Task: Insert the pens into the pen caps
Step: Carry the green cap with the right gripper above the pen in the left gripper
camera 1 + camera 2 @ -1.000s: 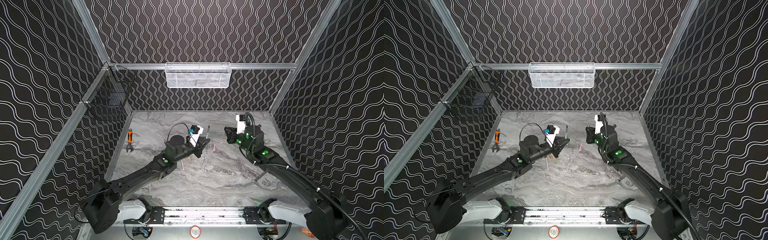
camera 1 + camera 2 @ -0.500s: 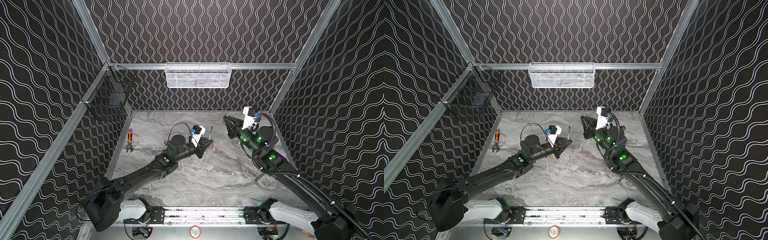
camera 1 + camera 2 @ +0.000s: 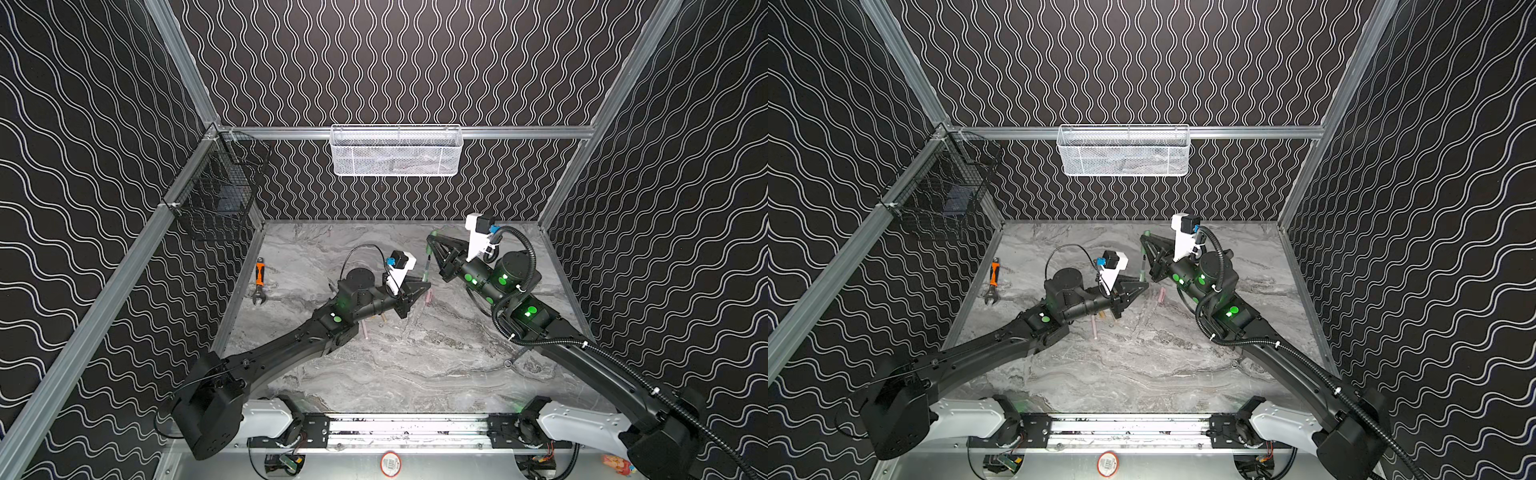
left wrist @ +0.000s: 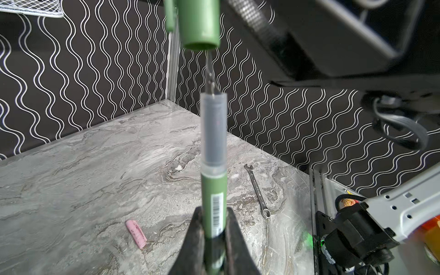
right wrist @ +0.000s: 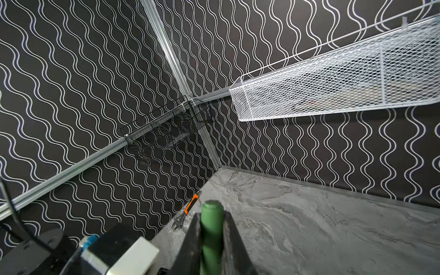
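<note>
a: green pen status?
b: held by left gripper, jaws closed tight on the green barrel just below the barcode label. clear grip section + thin tip point up at the green cap. tip sits right at the cap's mouth, slightly off-centre; can't tell if it's inside.
a: cap?
b: right gripper clamped on it, jaws pressed to both sides. rounded closed end pokes out past the fingertips in rt wrist view. clip runs along one side.
a: where, re the orange wrench?
b: in both top views pen + cap are well to the right of the wrench, raised off the marble tabletop. cap is above the pen, a bit farther back than the wrench.
a: other pieces?
b: pink cap lies flat on the table right of the wrench, just beside the left gripper's tip, touching nothing. pink pen lies right of the wrench + nearer the front, half under the left arm. small gold-tan piece next to it, too hidden to call pen or cap.
a: rest?
b: silver spanner far right of the wrench, near the right arm. white mesh basket on back wall, right of + above the wrench. black wire basket on side wall, above it.
</note>
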You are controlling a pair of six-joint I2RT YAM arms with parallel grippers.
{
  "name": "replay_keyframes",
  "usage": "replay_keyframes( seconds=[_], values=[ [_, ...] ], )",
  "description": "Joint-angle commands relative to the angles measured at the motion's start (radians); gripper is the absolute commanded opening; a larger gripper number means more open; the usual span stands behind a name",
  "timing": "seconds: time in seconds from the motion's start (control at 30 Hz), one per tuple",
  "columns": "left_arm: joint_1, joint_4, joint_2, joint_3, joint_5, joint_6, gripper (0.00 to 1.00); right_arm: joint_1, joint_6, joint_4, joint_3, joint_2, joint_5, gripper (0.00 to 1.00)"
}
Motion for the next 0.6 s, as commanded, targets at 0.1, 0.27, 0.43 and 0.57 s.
replay_keyframes(
  seconds=[0.1, 0.27, 0.43, 0.57],
  values=[
    [-0.005, 0.01, -0.005, 0.002, -0.016, -0.009, 0.05, 0.006, -0.02, 0.008, 0.003, -0.003, 0.017, 0.16],
    [-0.005, 0.007, -0.004, 0.002, -0.019, -0.007, 0.05, 0.009, -0.038, -0.009, -0.006, -0.012, 0.026, 0.16],
    [-0.005, 0.008, -0.007, -0.002, -0.031, -0.003, 0.04, 0.011, -0.046, -0.025, -0.002, -0.011, 0.027, 0.16],
    [-0.005, 0.008, -0.005, -0.002, -0.032, -0.006, 0.05, 0.012, -0.048, -0.03, -0.014, -0.009, 0.032, 0.16]
  ],
)
